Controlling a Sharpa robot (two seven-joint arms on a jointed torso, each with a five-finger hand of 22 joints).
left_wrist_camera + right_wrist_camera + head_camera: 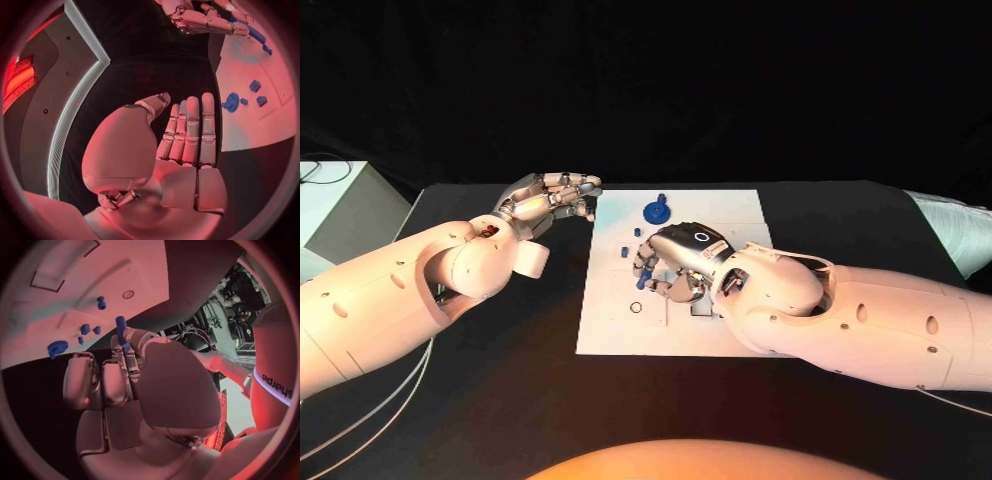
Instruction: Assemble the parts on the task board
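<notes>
I see a white task board [733,205] on the black table [877,210]. Blue parts [655,211] lie on the board's far side; another blue part [120,326] is in my silver right hand [672,262]. Arms white, left hand [557,195] silver too.

You're getting a dim head view: black backdrop and black table [877,220] swallowing detail, while the white task board [678,330] and arms are standing out brightly under overhead light. A warm orange glow is creeping in along the bottom edge. Both wrist views are washing red-pink. Fisheye is bending the board's straight edges in them and vignetting the rims dark. In the left wrist view, a white light strip [78,95] is glaring. The left robot hand [187,135] is looking slightly soft up close.
</notes>
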